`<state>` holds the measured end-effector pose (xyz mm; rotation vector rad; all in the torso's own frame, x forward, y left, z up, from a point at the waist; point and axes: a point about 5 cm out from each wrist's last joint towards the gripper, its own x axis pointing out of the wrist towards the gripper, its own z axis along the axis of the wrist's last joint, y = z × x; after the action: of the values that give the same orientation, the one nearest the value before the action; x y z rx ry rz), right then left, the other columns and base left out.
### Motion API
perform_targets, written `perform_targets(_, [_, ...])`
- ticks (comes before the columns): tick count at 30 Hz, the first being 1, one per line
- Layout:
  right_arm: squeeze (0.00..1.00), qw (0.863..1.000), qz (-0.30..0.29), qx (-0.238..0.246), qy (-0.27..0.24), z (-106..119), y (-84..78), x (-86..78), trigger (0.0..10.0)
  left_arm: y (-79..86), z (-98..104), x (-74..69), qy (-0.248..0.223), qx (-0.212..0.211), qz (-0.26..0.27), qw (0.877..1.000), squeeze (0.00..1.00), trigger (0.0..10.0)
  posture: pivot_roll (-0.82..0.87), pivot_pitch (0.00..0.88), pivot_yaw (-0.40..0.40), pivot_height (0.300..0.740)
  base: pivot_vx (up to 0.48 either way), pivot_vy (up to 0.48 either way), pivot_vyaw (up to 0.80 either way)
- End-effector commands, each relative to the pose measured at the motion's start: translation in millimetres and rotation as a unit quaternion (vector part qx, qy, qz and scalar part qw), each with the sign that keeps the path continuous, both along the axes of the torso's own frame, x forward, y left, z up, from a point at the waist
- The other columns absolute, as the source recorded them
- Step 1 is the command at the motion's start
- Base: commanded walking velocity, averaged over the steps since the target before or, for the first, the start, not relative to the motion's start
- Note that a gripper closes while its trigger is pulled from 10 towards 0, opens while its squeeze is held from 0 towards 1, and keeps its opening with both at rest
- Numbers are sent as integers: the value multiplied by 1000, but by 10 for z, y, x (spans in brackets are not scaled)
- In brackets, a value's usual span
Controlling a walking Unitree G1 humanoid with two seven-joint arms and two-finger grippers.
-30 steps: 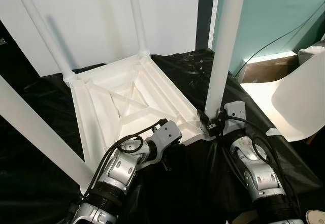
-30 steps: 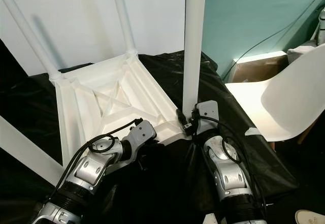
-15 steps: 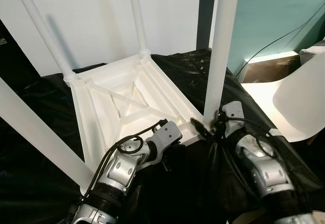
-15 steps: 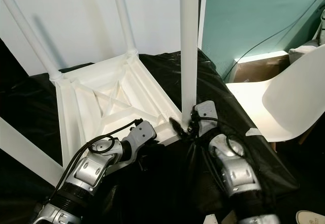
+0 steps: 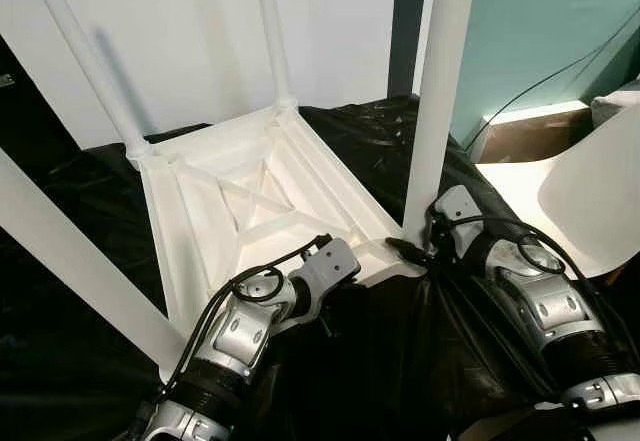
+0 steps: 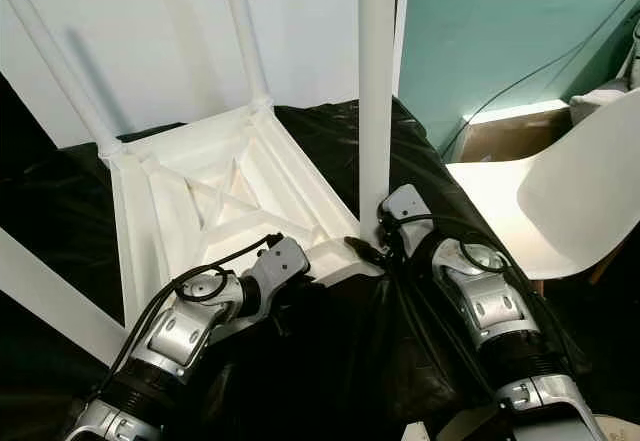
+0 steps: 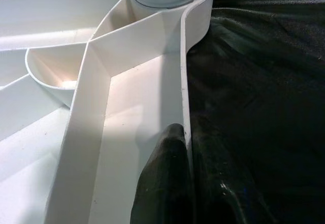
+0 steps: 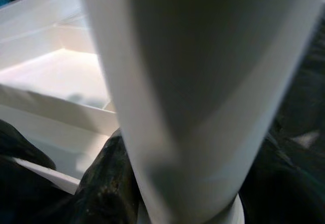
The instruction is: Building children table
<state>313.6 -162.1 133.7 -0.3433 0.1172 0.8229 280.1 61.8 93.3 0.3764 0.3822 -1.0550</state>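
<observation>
White upturned table [image 5: 250, 196] mid-frame on black sheet [image 5: 60, 221]. My left pincer [image 7: 185, 183] pinches its near rim; my right pincer [image 8: 188, 183] clamps the leg [image 5: 435, 101] base, center-right.

No readable text, no labels, no brands, no numbers, no signs

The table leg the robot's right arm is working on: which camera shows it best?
The left eye view: the table leg stands upright in the overturned table's corner socket. The right eye view matches it. The right wrist view is a blurred close-up; the left wrist view catches its base.
</observation>
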Motion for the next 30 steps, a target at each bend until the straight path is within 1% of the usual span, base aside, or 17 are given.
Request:
perform_targets(1, [0,999,-15,40,4,-109,136,-111,0,180,-441,-133,73,41,74,994,0,10000,69,0,8,740,0,0,0])
perform_targets(2, [0,999,-15,40,4,-109,136,-111,0,180,-441,-133,73,41,74,994,0,10000,69,0,8,740,0,0,0])
perform_targets(4, [0,989,-92,111,-37,-49,170,-167,0,172,-443,-139,73,40,74,994,0,10000,75,0,3,740,0,0,0])
perform_targets(7, [0,989,-92,111,-37,-49,170,-167,0,172,-443,-139,73,40,74,994,0,10000,75,0,3,740,0,0,0])
perform_targets(8, [0,980,-131,139,-48,-43,163,-223,0,171,-444,-142,74,39,75,994,0,10000,75,0,3,740,0,0,0])
perform_targets(9, [0,966,-192,165,-57,-71,136,-326,0,181,-453,-154,75,39,76,993,0,10000,75,0,3,740,0,0,0])
perform_targets(10, [0,959,-217,172,-61,-84,128,-360,0,187,-457,-158,76,40,76,993,0,10000,75,0,4,740,0,0,0])
perform_targets(13, [0,952,-238,178,-68,-86,105,-367,0,190,-459,-160,76,41,75,993,0,10000,75,0,4,740,0,0,0])
perform_targets(15, [0,936,-280,205,-64,-92,19,-316,0,189,-462,-160,77,42,72,994,0,10000,60,0,18,740,0,0,0])
perform_targets(19, [0,937,-269,214,-61,-90,54,-323,0,179,-463,-160,77,43,68,994,0,10000,55,0,22,740,0,0,0])
perform_targets(20, [0,942,-248,219,-52,-92,119,-341,0,166,-458,-154,76,43,65,994,0,10000,54,0,23,740,0,0,0])
perform_targets(21, [0,952,-211,219,-41,-97,196,-364,8941,155,-451,-145,76,43,64,994,0,10000,50,0,26,740,0,0,0])
perform_targets(22, [0,959,-176,220,-29,-102,261,-388,10000,150,-446,-137,75,42,63,994,0,10000,45,0,29,740,0,0,0])
perform_targets(23, [102,963,-152,220,-27,-92,295,-418,10000,148,-444,-134,75,42,62,994,0,10000,45,0,29,740,0,0,0])
perform_targets(24, [1000,967,-127,220,-13,-101,313,-442,10000,144,-444,-134,75,42,61,994,0,10000,44,0,29,740,0,0,0])
perform_targets(29, [1000,973,-96,210,-2,-109,313,-468,10000,141,-444,-137,75,42,61,994,0,10000,45,0,27,740,0,0,0])
perform_targets(30, [0,978,-82,194,-4,-115,278,-445,10000,143,-446,-139,75,42,62,994,0,10000,47,0,24,740,0,0,0])
